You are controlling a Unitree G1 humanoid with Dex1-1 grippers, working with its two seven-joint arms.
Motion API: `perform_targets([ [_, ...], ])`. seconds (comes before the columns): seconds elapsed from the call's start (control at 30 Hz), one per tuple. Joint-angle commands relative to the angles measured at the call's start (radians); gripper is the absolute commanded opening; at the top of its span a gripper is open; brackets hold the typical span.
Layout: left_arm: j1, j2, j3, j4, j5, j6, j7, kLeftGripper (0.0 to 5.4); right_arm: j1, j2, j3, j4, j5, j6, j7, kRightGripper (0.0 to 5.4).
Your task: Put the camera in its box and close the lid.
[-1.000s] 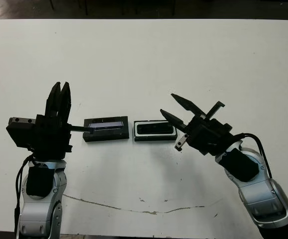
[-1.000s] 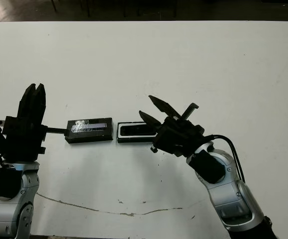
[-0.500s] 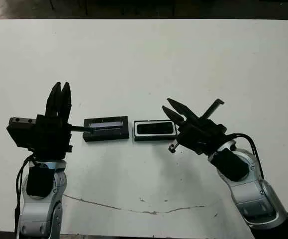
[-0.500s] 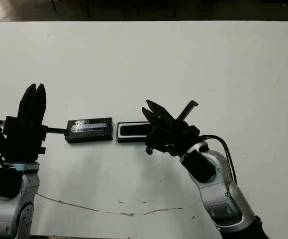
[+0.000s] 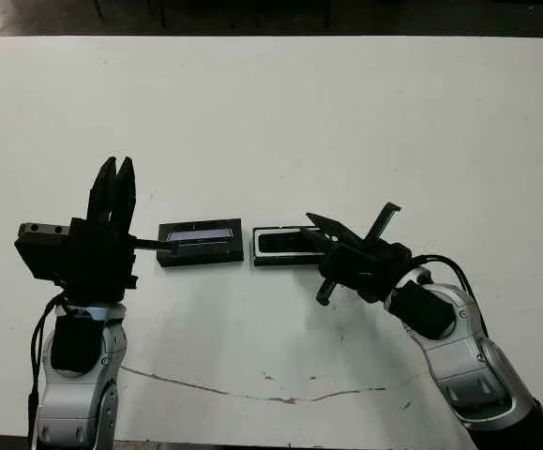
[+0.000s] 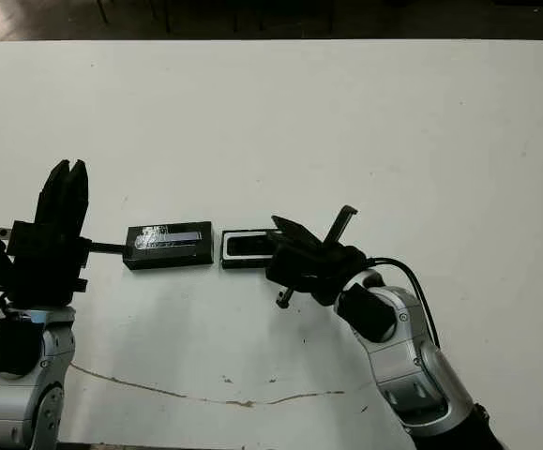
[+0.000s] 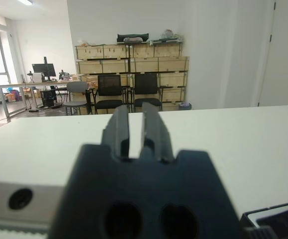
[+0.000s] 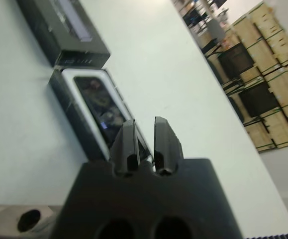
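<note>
- Right gripper [image 5: 320,228]: over the last second its fingers went from slightly open to closed together, and it dropped in toward the right end of the box [image 5: 293,245]. Now nearly shut with nothing between the fingers; the right wrist view shows them side by side with only a slit between, tips just over the box's near end.
- Camera [image 5: 293,243]: lies flat inside the white-lined box, position unchanged. Placement step judged done.
- Lid [image 5: 200,242]: flat on the worktop [image 5: 271,112] just left of the box, stripe up, not moved. Box is uncovered.
- Left gripper [image 5: 113,187]: raised above the worktop, left of the lid, same pose as before; fingers almost together, holding nothing.
- Reading: closed right fingers at the box end look like a nudge or a press to seat the camera, not a grasp. Cannot tell whether they touch it.
- Remaining: pick up the lid and seat it on the box.
</note>
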Motion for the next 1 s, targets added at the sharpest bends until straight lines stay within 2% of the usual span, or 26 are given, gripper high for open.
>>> perform_targets([
  [0.03, 0.018, 0.012, 0.008, 0.012, 0.003, 0.010, -0.001, 0.00, 0.018, -0.029, 0.018, 0.022, -0.022, 0.024, 0.025, 0.01],
  [0.13, 0.019, 0.011, 0.009, 0.007, 0.004, 0.020, 0.002, 0.00, 0.019, -0.044, 0.029, 0.010, -0.053, 0.041, 0.040, 0.01],
  [0.27, 0.018, 0.014, 0.010, 0.011, 0.007, 0.013, -0.001, 0.00, 0.029, -0.042, 0.016, 0.004, -0.038, 0.046, 0.042, 0.01],
  [0.37, 0.017, 0.016, 0.010, 0.012, 0.011, 0.009, -0.002, 0.00, 0.047, -0.032, -0.013, 0.011, 0.000, 0.011, 0.009, 0.01],
  [0.5, 0.016, 0.016, 0.010, 0.006, 0.012, 0.016, -0.002, 0.00, 0.070, 0.007, -0.079, -0.025, 0.075, 0.016, -0.032, 0.01],
  [0.63, 0.011, 0.020, 0.013, 0.004, 0.009, 0.019, -0.004, 0.00, 0.087, 0.070, -0.189, -0.071, 0.203, -0.039, -0.103, 0.01],
  [0.7, 0.007, 0.022, 0.013, 0.004, 0.007, 0.021, -0.006, 0.00, 0.087, 0.099, -0.240, -0.075, 0.290, -0.077, -0.119, 0.01],
  [0.8, 0.003, 0.022, 0.012, 0.004, 0.001, 0.027, -0.007, 0.00, 0.077, 0.132, -0.305, -0.086, 0.426, -0.087, -0.117, 0.01],
  [0.9, 0.000, 0.028, 0.015, -0.010, -0.007, 0.048, -0.009, 0.00, 0.050, 0.153, -0.378, -0.110, 0.619, -0.003, -0.090, 0.01],
  [1.0, -0.009, 0.045, 0.031, -0.028, -0.017, 0.074, -0.016, 0.00, 0.028, 0.139, -0.432, -0.138, 0.751, 0.080, -0.083, 0.01],
])
